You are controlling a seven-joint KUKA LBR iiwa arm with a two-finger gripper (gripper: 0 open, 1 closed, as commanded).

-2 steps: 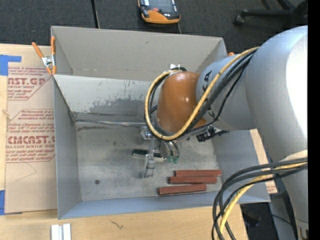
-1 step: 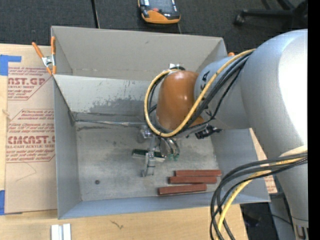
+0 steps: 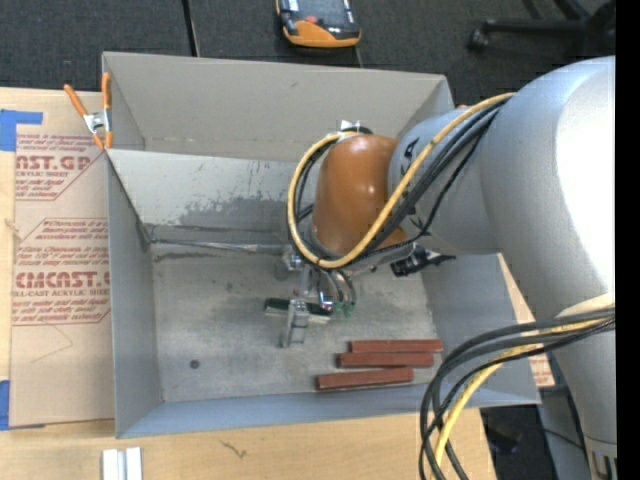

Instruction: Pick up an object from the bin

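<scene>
**Camera view, looking down from above.** The grey metal bin (image 3: 130,298) is entered by the arm from 3 o'clock. The arm's orange wrist cover (image 3: 350,193) sits over the bin's centre, and the gripper (image 3: 297,320) hangs below it, low over the bare floor (image 3: 215,353) near the middle. Whether the gripper is wide or narrow cannot be told, since its tip is cluttered against the floor, and nothing can be made out in its hold. The loose things are three long, flat, reddish-brown rectangular bars, of wood or plastic by their look. They lie nearly parallel at 5 o'clock of the floor, close to the near wall. These are the upper, the middle and the lower reddish-brown bar (image 3: 364,378), each shifted further toward 9 o'clock. All lie apart from the gripper, toward its 4 to 5 o'clock. The step in hand is judged to be positioning before a grasp. To do it well, bring the gripper over the middle of one bar, turn it to close across the narrow width, then lower it. The slim gaps between the bars risk catching two.
</scene>
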